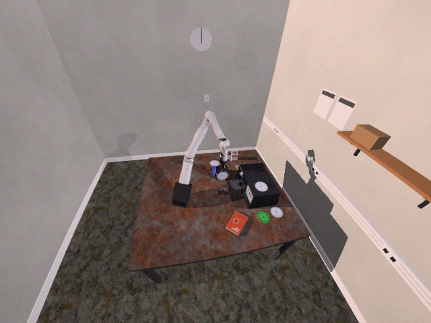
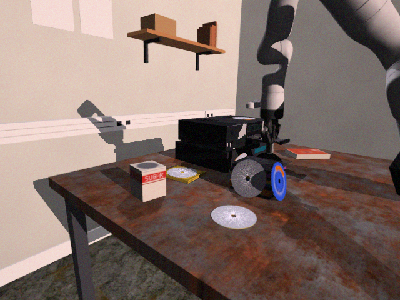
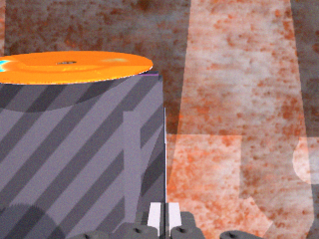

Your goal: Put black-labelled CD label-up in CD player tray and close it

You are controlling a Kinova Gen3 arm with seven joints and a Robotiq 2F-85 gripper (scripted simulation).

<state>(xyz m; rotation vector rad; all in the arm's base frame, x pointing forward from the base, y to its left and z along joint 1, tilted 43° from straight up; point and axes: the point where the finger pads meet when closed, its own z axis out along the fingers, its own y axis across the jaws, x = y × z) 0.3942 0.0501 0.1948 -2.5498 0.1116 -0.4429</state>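
Observation:
My gripper (image 1: 222,168) (image 2: 270,142) (image 3: 164,220) points down over a small dark block (image 2: 267,192) beside the black CD player (image 1: 261,198) (image 2: 206,135). It is shut on the top edge of the black-labelled CD (image 2: 265,157), which leans against the outside of the block. In the wrist view this CD (image 3: 164,164) shows edge-on as a thin line between the finger pads. A grey disc (image 2: 247,178) (image 1: 221,175) and a blue-and-orange disc (image 2: 278,180) (image 3: 75,66) lean on the block. The player's tray (image 1: 234,186) is out, facing the block.
A silver CD (image 2: 234,218) lies flat in front of the block. A sugar box (image 2: 148,180) and a CD in a yellow case (image 2: 182,178) stand left of the player. Another disc (image 1: 259,186) lies on the player. A red book (image 1: 238,223), a green CD (image 1: 263,217) and a white CD (image 1: 276,212) lie nearer the front.

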